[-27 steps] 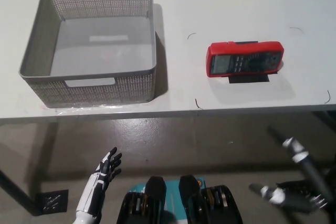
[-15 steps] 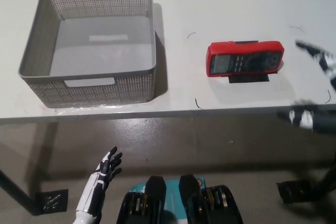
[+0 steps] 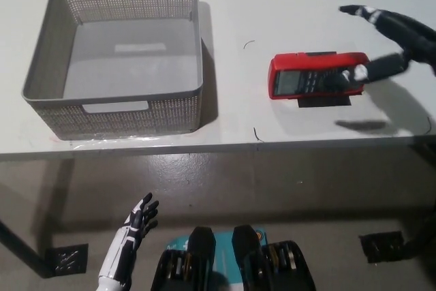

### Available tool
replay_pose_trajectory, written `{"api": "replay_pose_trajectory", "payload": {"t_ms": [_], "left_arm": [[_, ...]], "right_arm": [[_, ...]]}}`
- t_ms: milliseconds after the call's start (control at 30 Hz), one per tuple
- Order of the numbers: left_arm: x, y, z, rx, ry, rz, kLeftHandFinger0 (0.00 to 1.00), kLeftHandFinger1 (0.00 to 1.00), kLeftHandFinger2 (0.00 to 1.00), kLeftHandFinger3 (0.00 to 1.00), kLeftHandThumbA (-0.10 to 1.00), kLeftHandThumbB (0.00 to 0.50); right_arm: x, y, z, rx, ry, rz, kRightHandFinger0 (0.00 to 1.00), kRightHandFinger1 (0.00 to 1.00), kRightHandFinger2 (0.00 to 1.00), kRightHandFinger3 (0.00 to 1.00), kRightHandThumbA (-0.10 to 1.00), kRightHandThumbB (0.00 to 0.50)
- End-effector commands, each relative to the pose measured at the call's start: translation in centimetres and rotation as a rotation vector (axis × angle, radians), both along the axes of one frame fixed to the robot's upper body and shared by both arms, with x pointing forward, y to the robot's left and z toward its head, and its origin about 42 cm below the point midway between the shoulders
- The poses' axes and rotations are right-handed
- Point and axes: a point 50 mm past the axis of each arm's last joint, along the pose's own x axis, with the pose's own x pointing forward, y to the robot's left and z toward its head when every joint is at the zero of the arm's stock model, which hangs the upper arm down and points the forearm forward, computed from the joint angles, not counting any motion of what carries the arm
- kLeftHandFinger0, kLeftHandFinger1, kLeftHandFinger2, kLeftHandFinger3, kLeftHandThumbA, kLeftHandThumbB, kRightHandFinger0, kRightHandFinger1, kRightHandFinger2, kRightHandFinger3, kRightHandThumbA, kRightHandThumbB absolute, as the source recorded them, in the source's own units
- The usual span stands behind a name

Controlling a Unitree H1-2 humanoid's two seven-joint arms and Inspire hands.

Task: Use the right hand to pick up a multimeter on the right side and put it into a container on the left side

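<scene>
Your black right hand [image 3: 390, 39] is spread wide over the right end of the red multimeter [image 3: 317, 75], which lies flat on the white table [image 3: 286, 5]. The grey container [image 3: 116, 52] sits far left. Your white left hand [image 3: 133, 233] hangs low, fingers apart.

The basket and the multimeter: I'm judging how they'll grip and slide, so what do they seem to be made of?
The basket looks like grey moulded plastic, matt, judging by its fine perforated walls and cut-out handles, though painted metal mesh is possible. The multimeter seems to have a red rubbery or plastic shell, slightly glossy, around a dark face with a grey display.
</scene>
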Motion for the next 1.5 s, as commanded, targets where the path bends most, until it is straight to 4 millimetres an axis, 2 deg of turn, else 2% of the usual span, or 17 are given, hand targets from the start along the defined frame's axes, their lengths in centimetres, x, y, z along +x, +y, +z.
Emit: {"api": "replay_pose_trajectory", "payload": {"t_ms": [0, 33, 67, 133, 200, 267, 367, 600, 800, 867, 933, 1133, 1200, 1367, 1467], "left_arm": [[0.4, 0.0, 0.7, -0.003, -0.052, -0.023, 1.00, 1.00, 1.00, 1.00, 1.00, 0.320], [0.3, 0.0, 0.7, -0.002, -0.056, -0.025, 1.00, 1.00, 1.00, 1.00, 1.00, 0.320], [0.2, -0.1, 0.7, -0.002, -0.056, -0.026, 1.00, 1.00, 1.00, 1.00, 1.00, 0.322], [0.2, -0.1, 0.7, -0.003, -0.054, -0.029, 1.00, 1.00, 1.00, 1.00, 1.00, 0.332], [0.3, -0.1, 0.7, 0.015, -0.061, -0.035, 1.00, 1.00, 1.00, 1.00, 1.00, 0.325], [0.5, 0.0, 0.7, 0.015, -0.063, -0.034, 1.00, 1.00, 1.00, 1.00, 1.00, 0.340], [0.3, 0.0, 0.7, 0.016, -0.061, -0.036, 1.00, 1.00, 1.00, 1.00, 1.00, 0.356], [0.3, 0.0, 0.6, 0.026, -0.060, -0.036, 1.00, 1.00, 1.00, 1.00, 1.00, 0.379], [0.3, 0.2, 0.8, 0.025, -0.067, -0.030, 1.00, 1.00, 1.00, 1.00, 1.00, 0.387], [0.3, 0.2, 0.8, 0.026, -0.070, -0.033, 1.00, 1.00, 1.00, 1.00, 1.00, 0.372], [0.4, 0.1, 0.8, 0.020, -0.070, -0.032, 1.00, 1.00, 1.00, 1.00, 1.00, 0.390], [0.3, 0.1, 0.8, 0.009, -0.071, -0.031, 1.00, 1.00, 1.00, 1.00, 1.00, 0.397], [0.3, 0.2, 0.8, 0.015, -0.074, -0.032, 1.00, 1.00, 1.00, 1.00, 1.00, 0.383], [0.5, 0.2, 0.9, 0.020, -0.071, -0.030, 1.00, 1.00, 1.00, 1.00, 1.00, 0.422], [0.8, 0.2, 0.9, 0.026, -0.083, -0.033, 1.00, 1.00, 1.00, 1.00, 1.00, 0.407]], "right_arm": [[2.9, 2.1, 3.8, -0.072, 0.036, -0.050, 1.00, 1.00, 1.00, 1.00, 1.00, 0.471], [3.8, 2.8, 3.8, -0.080, 0.054, -0.062, 1.00, 1.00, 1.00, 1.00, 1.00, 0.487], [4.9, 3.6, 3.7, -0.090, 0.070, -0.064, 1.00, 1.00, 1.00, 1.00, 1.00, 0.479], [5.9, 4.3, 3.4, -0.071, 0.109, -0.047, 1.00, 1.00, 1.00, 1.00, 1.00, 0.435], [7.1, 5.1, 3.6, -0.089, 0.130, -0.058, 1.00, 1.00, 1.00, 1.00, 1.00, 0.443], [7.9, 6.1, 4.0, -0.110, 0.154, -0.087, 1.00, 1.00, 1.00, 1.00, 1.00, 0.490], [9.0, 7.3, 3.9, -0.076, 0.180, -0.119, 1.00, 1.00, 1.00, 1.00, 1.00, 0.500], [10.0, 8.7, 3.6, -0.140, 0.232, -0.110, 1.00, 1.00, 1.00, 1.00, 1.00, 0.500], [10.3, 8.9, 3.5, -0.166, 0.257, -0.130, 1.00, 1.00, 1.00, 1.00, 1.00, 0.500], [10.3, 8.7, 3.4, -0.183, 0.261, -0.127, 1.00, 1.00, 1.00, 1.00, 1.00, 0.500], [10.3, 8.5, 3.4, -0.229, 0.256, -0.131, 1.00, 1.00, 1.00, 1.00, 1.00, 0.500], [10.3, 8.4, 3.3, -0.363, 0.297, -0.122, 1.00, 1.00, 1.00, 1.00, 1.00, 0.500], [10.3, 8.4, 3.5, -0.403, 0.314, -0.136, 1.00, 1.00, 1.00, 1.00, 0.90, 0.500], [10.4, 7.8, 3.5, -0.500, 0.304, -0.149, 1.00, 1.00, 1.00, 1.00, 0.84, 0.500], [10.5, 7.3, 2.8, -0.522, 0.291, -0.192, 1.00, 1.00, 1.00, 1.00, 0.82, 0.500]]}}
